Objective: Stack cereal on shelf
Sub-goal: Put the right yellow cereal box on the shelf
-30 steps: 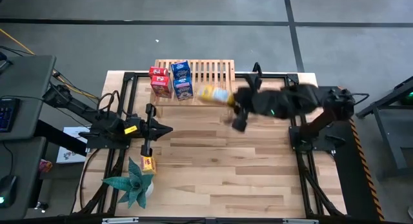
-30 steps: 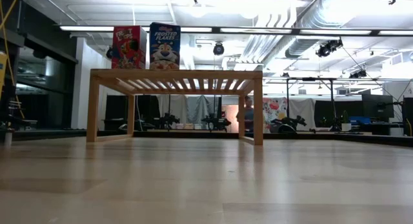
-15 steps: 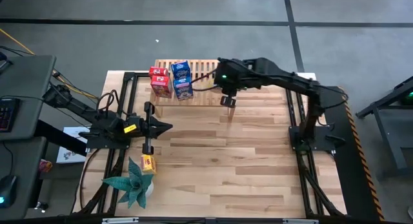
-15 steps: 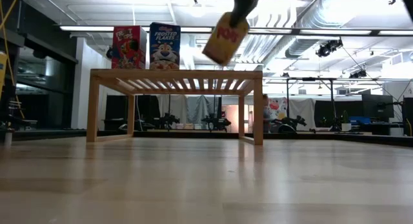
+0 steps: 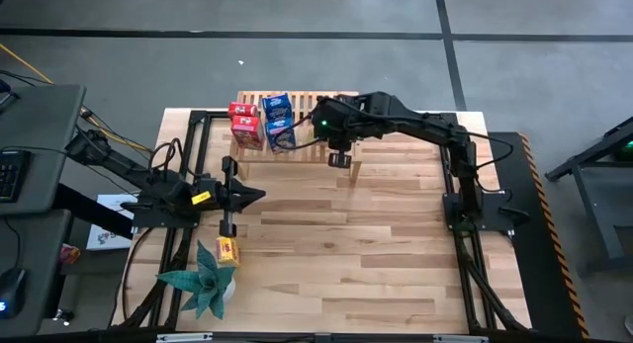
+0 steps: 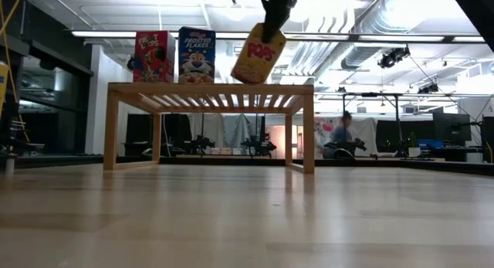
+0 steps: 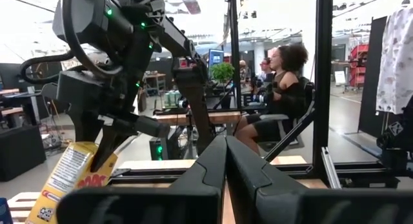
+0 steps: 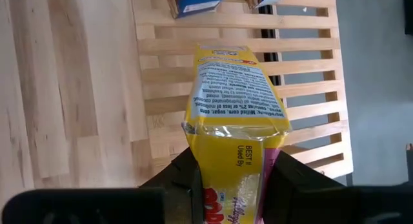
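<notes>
Hanging tilted in the clamped right gripper [image 6: 275, 21] at upper centre of the low view, yellow cereal box [image 6: 258, 53] just above the shelf [image 6: 210, 89], bare slats below, right of the blue box [image 6: 196, 55]; left gripper [image 5: 259, 196] shut, well apart.

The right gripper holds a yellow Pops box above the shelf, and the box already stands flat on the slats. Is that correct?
Not quite. The right gripper does hold the yellow Pops box over the shelf, but the low view shows it tilted in the air, not standing on the slats.
</notes>
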`<action>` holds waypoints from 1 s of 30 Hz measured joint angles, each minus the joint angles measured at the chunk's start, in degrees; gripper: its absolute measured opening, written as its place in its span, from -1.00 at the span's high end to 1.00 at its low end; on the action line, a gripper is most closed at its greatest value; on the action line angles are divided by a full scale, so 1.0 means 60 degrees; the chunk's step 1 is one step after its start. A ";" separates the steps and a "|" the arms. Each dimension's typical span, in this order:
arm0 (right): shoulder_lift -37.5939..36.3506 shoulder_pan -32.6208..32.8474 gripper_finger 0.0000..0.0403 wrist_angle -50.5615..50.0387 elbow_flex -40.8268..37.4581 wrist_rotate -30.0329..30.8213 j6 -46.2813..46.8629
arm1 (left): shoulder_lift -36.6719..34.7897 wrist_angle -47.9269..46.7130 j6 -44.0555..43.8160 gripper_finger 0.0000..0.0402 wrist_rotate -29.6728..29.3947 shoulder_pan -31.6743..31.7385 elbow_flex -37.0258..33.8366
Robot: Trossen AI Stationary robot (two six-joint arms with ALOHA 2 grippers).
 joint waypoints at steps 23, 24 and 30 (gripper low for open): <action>0.0066 -0.0027 0.03 0.1264 -0.0058 -0.1230 -0.0683 | 0.0071 -0.0122 -0.0107 1.00 0.0003 0.0000 0.0000; 0.0066 -0.0046 0.00 0.1365 -0.0058 -0.1189 -0.0691 | 0.0071 -0.0136 -0.0107 1.00 0.0003 0.0000 0.0000; 0.0066 -0.0250 -0.08 0.2019 -0.0058 -0.1130 -0.0682 | 0.0071 -0.0130 -0.0107 1.00 0.0003 0.0000 0.0000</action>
